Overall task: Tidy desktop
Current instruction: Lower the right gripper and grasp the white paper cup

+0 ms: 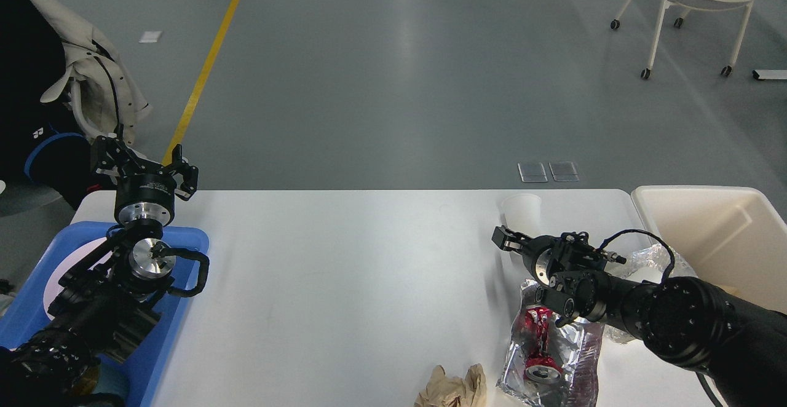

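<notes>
The white desktop [344, 272] fills the lower half of the head view. My left gripper [144, 164] is open and empty, raised over the far left corner above the blue tray [184, 315]. My right gripper [503, 238] points left, just in front of a white paper cup [522, 209] that stands upright near the far edge. It is dark and small, so I cannot tell its fingers apart. A silver foil bag [578, 358] with a crushed red can [541, 348] on it lies under my right forearm. Crumpled brown paper [452, 388] lies at the near edge.
A cream bin [707, 216] stands at the table's right end. Clear crumpled plastic [648, 258] lies beside it, behind my right arm. The blue tray holds a white plate [64, 268]. A person in dark clothes [31, 106] stands at the far left. A wheeled chair [695, 1] stands far back right.
</notes>
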### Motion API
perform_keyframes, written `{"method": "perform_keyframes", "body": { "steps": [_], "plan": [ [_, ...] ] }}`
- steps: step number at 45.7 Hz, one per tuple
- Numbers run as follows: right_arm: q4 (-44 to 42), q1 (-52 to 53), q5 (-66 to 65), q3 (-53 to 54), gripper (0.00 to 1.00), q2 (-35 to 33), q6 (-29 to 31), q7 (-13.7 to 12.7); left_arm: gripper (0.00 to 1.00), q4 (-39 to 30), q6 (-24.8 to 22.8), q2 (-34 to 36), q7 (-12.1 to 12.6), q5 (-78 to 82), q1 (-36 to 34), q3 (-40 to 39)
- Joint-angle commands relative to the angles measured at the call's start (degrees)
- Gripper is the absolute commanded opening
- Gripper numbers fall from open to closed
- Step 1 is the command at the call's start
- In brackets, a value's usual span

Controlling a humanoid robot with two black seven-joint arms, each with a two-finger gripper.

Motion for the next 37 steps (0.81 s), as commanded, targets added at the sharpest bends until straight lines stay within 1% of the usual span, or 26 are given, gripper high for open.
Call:
{"method": "perform_keyframes", "body": {
  "steps": [1, 5, 8, 14, 29, 34, 37],
  "plan": [
    [-0.8, -0.4, -0.1, 0.0, 0.72, 0.2, 0.1, 0.0, 0.98, 0.0, 0.0, 0.0, 0.0, -0.1, 0.0, 0.0],
    [-1.4, -0.7, -0.5, 0.0, 0.67, 0.2, 0.3, 0.0, 0.98, 0.0, 0.0, 0.0, -0.1, 0.0, 0.0, 0.0],
    [-2.3, -1.1, -0.6, 0.0, 0.61, 0.2, 0.4, 0.0, 0.98, 0.0, 0.0, 0.0, 0.0, 0.0, 0.0, 0.0],
    [-2.4, -1.9, -1.4, 0.2, 0.54, 0.2, 0.4, -0.1, 0.98, 0.0, 0.0, 0.0, 0.0, 0.0, 0.0, 0.0],
    [-2.4, -3.1, -1.5, 1.9, 0.49, 0.7, 0.4, -0.1, 0.98, 0.0, 0.0, 0.0, 0.0, 0.0, 0.0, 0.0],
    [-2.3, -3.1, -1.5, 1.9, 0.4, 0.7, 0.4, -0.1, 0.98, 0.0, 0.0, 0.0, 0.0, 0.0, 0.0, 0.0],
    [-2.2, -3.1, -1.5, 1.9, 0.3, 0.7, 0.3, -0.1, 0.98, 0.0, 0.0, 0.0, 0.0, 0.0, 0.0, 0.0]
  ]
}}
